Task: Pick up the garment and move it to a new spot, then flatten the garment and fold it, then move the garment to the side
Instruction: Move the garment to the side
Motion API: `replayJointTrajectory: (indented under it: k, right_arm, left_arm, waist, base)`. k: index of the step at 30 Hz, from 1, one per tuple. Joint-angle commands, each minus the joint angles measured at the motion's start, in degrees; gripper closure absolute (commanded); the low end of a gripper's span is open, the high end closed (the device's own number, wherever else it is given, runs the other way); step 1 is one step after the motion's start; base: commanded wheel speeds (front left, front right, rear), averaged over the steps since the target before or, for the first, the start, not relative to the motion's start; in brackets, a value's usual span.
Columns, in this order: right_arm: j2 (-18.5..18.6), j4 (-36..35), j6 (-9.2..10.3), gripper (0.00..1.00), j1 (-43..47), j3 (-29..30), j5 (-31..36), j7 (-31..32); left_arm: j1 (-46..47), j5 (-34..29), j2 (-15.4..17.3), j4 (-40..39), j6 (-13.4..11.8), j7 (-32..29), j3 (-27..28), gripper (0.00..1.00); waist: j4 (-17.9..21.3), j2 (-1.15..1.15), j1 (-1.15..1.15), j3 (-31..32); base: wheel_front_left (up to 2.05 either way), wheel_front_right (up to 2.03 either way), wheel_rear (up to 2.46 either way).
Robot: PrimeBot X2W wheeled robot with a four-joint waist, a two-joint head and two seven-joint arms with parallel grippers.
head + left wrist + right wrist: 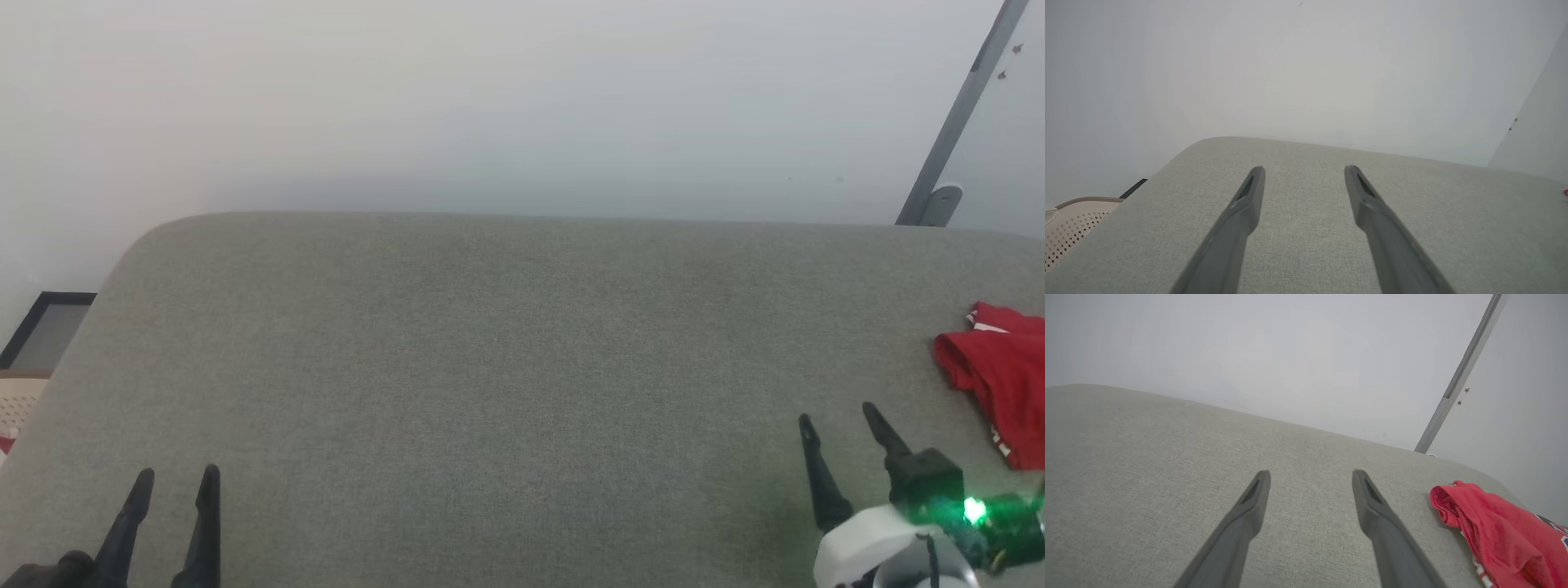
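1. Head view: the garment (998,376) lies bunched at the grey surface's (490,343) right edge. The right gripper (837,412) is just beside it, fingers apart and empty. The left gripper (180,470) is near the front-left corner, likewise spread.
2. Left wrist view: its fingers are parted, holding nothing.
3. Right wrist view: the garment lies to the right of the parted fingers. Pinching only a loose fold could drag the garment off that edge.

Plain, home-like room: a grey padded fabric surface (1306,253) under the left end effector (1304,169), bare white wall (1306,69) beyond it, a beige perforated basket (1069,228) to its left.
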State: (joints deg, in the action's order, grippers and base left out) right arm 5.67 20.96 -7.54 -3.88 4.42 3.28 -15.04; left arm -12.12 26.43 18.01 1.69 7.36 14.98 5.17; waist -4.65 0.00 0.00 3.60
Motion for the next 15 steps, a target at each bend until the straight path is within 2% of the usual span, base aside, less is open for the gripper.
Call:
replayJointTrajectory:
  k: [1,15]
  right_arm:
    - [-0.7,-0.8,0.12,0.00,1.7,0.4,-0.1,-0.1]
    - [-2.9,-8.3,0.12,0.00,8.2,0.5,0.0,-0.1]
  left_arm:
    - [-0.8,0.1,-0.1,-0.4,0.1,0.3,0.2,0.00]
    - [-1.8,0.2,-0.4,-1.1,0.1,0.3,0.1,0.00]
  waist:
    - [0.0,0.00,0.00,0.0]
    - [0.5,0.00,0.00,-0.2]
  base:
    - [0.00,0.00,0.00]
    - [0.00,0.00,0.00]
